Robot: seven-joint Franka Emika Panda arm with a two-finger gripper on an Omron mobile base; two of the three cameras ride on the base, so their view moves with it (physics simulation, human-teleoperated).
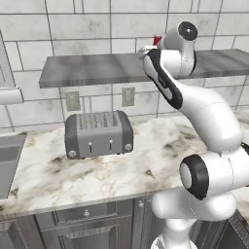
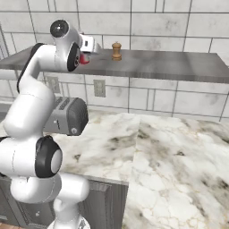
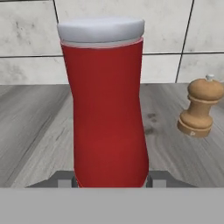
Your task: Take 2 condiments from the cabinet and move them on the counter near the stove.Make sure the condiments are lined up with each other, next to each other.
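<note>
This is a home kitchen: a marble counter (image 1: 97, 180) over grey drawers (image 1: 87, 228), a grey toaster (image 1: 98, 133), a tiled wall (image 2: 156, 18) with power sockets (image 1: 128, 96) and a stone-look shelf (image 2: 170, 65) holding a wooden shaker (image 2: 116, 51).

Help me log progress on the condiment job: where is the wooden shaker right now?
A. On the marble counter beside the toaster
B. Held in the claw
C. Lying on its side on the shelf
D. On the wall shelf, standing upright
D: the shaker stands upright on the shelf, apart from the red bottle that sits between the claw's fingers.
</note>
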